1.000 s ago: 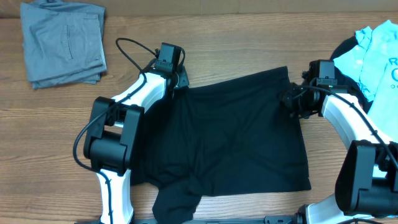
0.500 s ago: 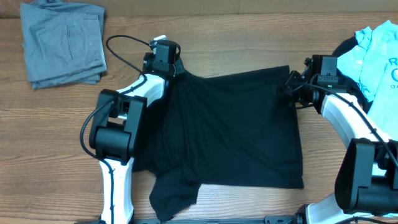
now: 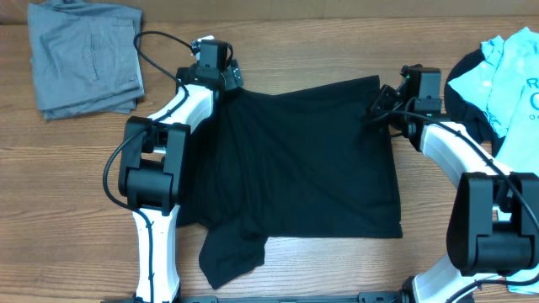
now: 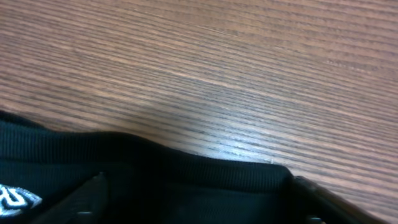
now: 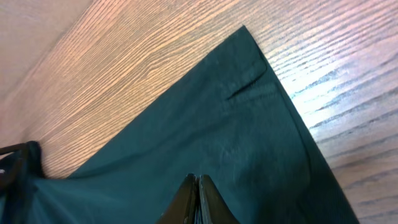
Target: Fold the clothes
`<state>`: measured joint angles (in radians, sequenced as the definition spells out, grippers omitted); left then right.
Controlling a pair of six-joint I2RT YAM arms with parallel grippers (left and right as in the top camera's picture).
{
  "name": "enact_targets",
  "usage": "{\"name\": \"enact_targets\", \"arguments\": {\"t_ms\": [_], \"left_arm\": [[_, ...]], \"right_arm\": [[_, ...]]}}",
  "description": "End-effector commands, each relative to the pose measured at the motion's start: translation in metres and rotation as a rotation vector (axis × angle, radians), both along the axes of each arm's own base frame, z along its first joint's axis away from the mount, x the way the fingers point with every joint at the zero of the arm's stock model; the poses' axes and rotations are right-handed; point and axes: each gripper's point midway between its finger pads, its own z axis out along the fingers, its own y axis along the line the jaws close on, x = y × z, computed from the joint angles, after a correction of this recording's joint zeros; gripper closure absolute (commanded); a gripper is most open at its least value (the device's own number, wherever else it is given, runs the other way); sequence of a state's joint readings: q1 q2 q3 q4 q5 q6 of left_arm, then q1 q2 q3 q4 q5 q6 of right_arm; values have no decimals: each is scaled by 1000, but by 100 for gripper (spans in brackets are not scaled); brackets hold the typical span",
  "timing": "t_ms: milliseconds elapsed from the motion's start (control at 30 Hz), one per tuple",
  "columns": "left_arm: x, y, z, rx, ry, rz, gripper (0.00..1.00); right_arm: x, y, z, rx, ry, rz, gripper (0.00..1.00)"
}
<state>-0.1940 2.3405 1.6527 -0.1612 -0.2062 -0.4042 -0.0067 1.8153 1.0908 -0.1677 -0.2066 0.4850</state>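
- the black shirt [image 3: 303, 160] lies flat on the table [image 3: 278, 42] between both arms.
- left gripper [image 4: 199, 193] gapes wide at the collar [image 4: 205, 171], holding nothing.
- right gripper [image 5: 198, 186] is shut at a far corner; holding cloth? cannot tell.
- soft, light, floppy: grab edges or corners.

1. The light blue fabric T-shirt [image 3: 505, 71] at the right edge of the wooden surface [image 3: 295, 50] carries dark printed lettering [image 3: 532, 84]. In the overhead view the frame cuts it off after the first letter of each of two lines. The upper is a capital "R". The lower is a rounded letter, "C" or "O"; I cannot tell which.
2. In the left wrist view, the black fabric shirt [image 4: 155, 186] bears a small white printed mark [image 4: 15, 199] just below its ribbed collar. It is blurred and cut by the frame's corner. One letter looks like "R"; the rest cannot be read.
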Motion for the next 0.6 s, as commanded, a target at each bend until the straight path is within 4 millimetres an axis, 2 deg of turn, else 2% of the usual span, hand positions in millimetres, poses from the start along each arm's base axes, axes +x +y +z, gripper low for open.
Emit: {"name": "enact_targets", "arguments": {"t_ms": [0, 167, 300, 400, 567], "left_arm": [[-17, 3, -37, 7, 134, -40, 0], [-32, -16, -18, -71, 234, -108, 0], [-47, -29, -4, -136, 306, -153, 0], [-53, -39, -2, -188, 328, -188, 0], [-57, -37, -4, -184, 347, -183, 0]], "right_arm": [[20, -7, 14, -110, -60, -15, 96], [45, -9, 20, -169, -70, 5, 96], [63, -10, 12, -198, -18, 30, 96], [66, -10, -5, -198, 67, 39, 96], [58, -10, -30, -198, 155, 48, 96]]}}
